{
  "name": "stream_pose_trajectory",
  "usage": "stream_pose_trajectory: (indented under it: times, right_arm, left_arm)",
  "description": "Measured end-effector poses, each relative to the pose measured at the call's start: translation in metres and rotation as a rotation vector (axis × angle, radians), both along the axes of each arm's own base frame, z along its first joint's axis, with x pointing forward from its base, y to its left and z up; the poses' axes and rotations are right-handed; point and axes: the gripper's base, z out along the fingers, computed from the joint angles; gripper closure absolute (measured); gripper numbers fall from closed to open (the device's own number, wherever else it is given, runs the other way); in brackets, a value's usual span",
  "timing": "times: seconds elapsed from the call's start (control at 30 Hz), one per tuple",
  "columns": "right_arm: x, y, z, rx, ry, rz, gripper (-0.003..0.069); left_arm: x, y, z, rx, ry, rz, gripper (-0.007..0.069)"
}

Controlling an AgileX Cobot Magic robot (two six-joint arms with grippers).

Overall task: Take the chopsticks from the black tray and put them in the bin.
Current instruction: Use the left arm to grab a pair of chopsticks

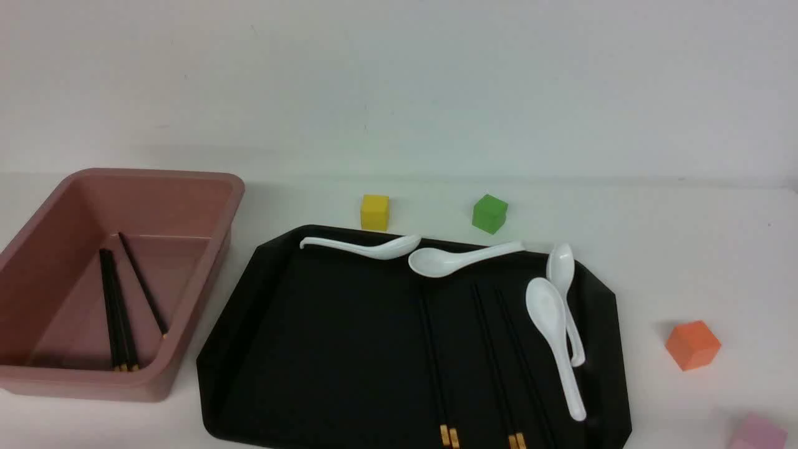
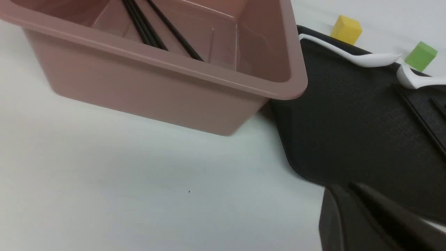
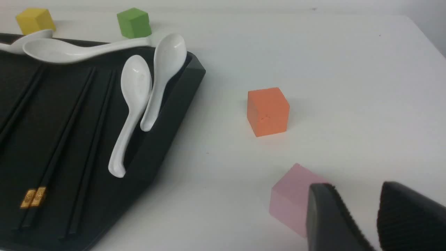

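Left gripper [image 2: 343, 188] closed empty, right gripper [image 3: 362, 195] parted; deep pink plastic bin [image 1: 93, 380] sits just beside flat black rectangular tray [image 1: 324, 337], so short carry for thin black gold-banded chopsticks [image 1: 492, 349].

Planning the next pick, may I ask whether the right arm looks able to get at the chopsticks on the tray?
Probably yes: the thin black gold-banded chopsticks lie uncovered on the flat black tray, with the white spoons beside them.

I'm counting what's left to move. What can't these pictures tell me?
Chopsticks on the black tray: front view, black on black, ends cut by the bottom edge; count unsure.
Left end effector: left wrist view, cropped by the frame corner; open or shut unclear.
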Motion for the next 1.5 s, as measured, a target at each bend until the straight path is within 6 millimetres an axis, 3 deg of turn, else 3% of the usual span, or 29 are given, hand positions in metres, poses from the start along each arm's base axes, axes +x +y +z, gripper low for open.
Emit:
stream_pose_trajectory:
  times: [1.07,1.17,1.37,1.5]
  right_arm:
    - [0.0,0.0,0.0,0.002,0.0,-0.001,0.0419]
    - [0.0,0.0,0.0,0.002,0.0,-0.001,0.0419]
    - [0.0,0.0,0.0,0.001,0.0,-0.001,0.0419]
    - [0.0,0.0,0.0,-0.001,0.0,0.0,0.0419]
  left_arm:
    - [0.0,-0.001,0.0,-0.039,0.005,0.004,0.0602]
    - [-0.001,-0.007,0.002,-0.363,0.043,0.032,0.0599]
    - [-0.002,-0.02,0.013,-1.26,0.206,0.105,0.0595]
    - [-0.002,-0.021,0.019,-1.503,0.235,0.12,0.0591]
